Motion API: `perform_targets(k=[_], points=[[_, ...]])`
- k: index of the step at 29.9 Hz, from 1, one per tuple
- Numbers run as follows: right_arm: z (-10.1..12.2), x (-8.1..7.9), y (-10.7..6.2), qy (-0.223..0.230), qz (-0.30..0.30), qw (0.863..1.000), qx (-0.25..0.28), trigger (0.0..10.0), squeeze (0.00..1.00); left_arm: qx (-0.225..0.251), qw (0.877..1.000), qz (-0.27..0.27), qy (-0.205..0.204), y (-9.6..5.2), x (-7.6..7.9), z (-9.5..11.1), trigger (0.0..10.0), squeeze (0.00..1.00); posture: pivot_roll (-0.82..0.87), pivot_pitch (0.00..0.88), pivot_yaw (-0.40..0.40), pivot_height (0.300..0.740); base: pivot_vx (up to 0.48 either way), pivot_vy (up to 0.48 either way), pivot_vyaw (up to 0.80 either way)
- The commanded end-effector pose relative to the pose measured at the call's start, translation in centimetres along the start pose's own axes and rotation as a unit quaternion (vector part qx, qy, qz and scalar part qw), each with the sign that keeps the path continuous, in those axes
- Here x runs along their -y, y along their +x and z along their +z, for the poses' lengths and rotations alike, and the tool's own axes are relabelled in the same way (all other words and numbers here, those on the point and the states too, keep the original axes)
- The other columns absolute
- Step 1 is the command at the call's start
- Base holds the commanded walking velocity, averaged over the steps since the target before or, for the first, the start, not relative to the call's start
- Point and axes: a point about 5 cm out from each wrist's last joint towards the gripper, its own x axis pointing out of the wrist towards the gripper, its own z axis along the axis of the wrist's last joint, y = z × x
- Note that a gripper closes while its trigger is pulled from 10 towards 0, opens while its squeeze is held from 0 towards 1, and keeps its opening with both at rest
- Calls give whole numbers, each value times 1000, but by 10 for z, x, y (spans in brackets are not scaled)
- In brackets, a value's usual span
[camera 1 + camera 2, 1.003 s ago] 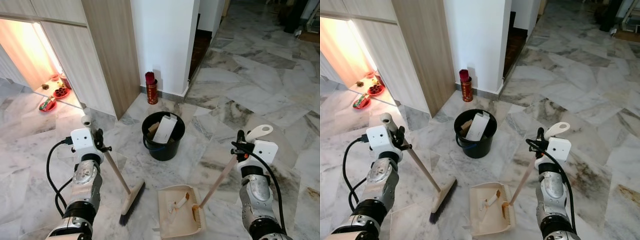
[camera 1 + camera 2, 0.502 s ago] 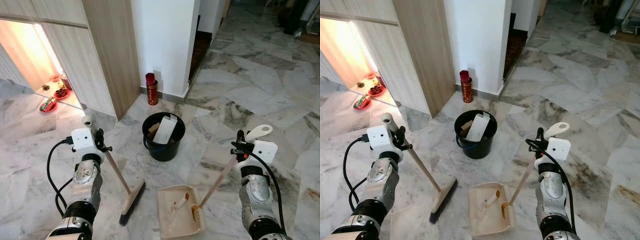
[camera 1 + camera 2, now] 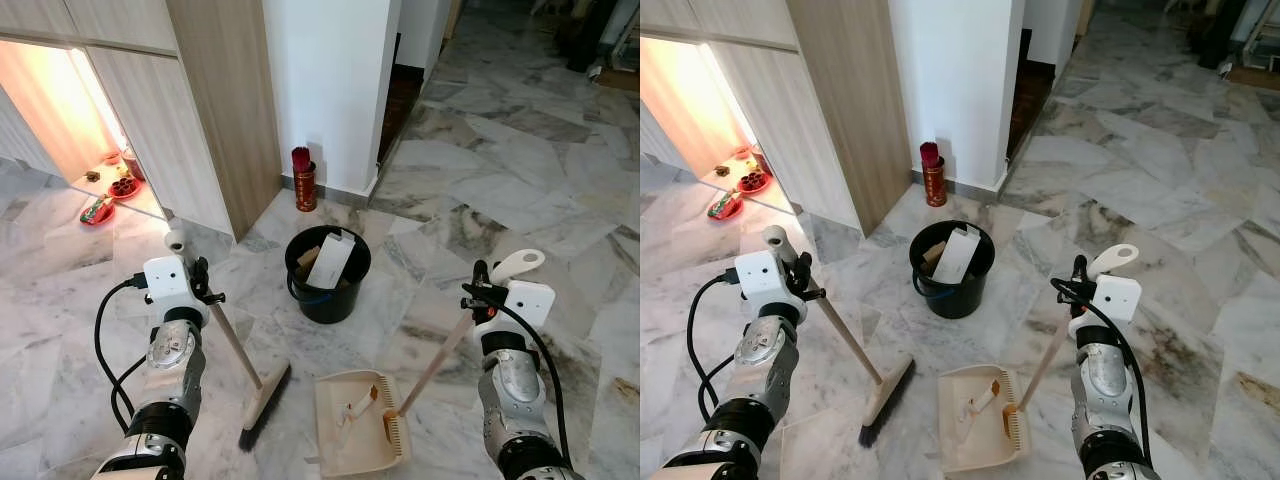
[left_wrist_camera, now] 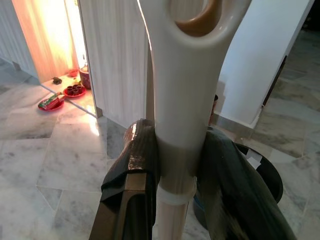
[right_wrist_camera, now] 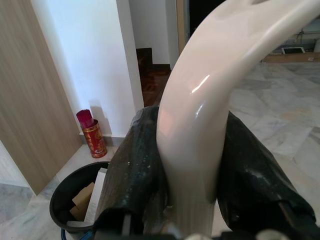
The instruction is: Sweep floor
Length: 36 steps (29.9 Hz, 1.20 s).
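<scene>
My left gripper (image 3: pixel 200 290) is shut on the broom handle (image 3: pixel 235 343), whose head (image 3: pixel 264 402) rests on the marble floor to the left of the dustpan. In the left wrist view the fingers (image 4: pixel 135 160) clamp the cream handle (image 4: pixel 182 115). My right gripper (image 3: pixel 482 293) is shut on the dustpan handle (image 3: pixel 440 355). The cream dustpan (image 3: pixel 362 423) lies flat on the floor with a few scraps of litter (image 3: pixel 358 405) inside. In the right wrist view the fingers (image 5: pixel 137 165) pinch the handle's curved top (image 5: pixel 197 110).
A black bucket (image 3: pixel 327 272) with cardboard and paper stands just beyond the dustpan. A red tin (image 3: pixel 303 180) sits against the white wall. Wooden cabinet (image 3: pixel 210 110) to the left, with red dishes (image 3: pixel 110 190) on a lit floor at its open recess. Open marble floor (image 3: pixel 520 170) stretches right.
</scene>
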Motion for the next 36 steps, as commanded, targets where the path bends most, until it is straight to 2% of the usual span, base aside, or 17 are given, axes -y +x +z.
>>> perform_targets(k=[1,36], points=[[3,-2,2,4,1,1000,10,10000,0,28,1000,-7,6,4,1,11,10000,0,-7,0,65,740,0,0,0],[3,-2,2,7,-3,1000,8,10000,0,29,1000,-3,9,6,-1,14,10000,0,14,25,72,740,0,0,0]])
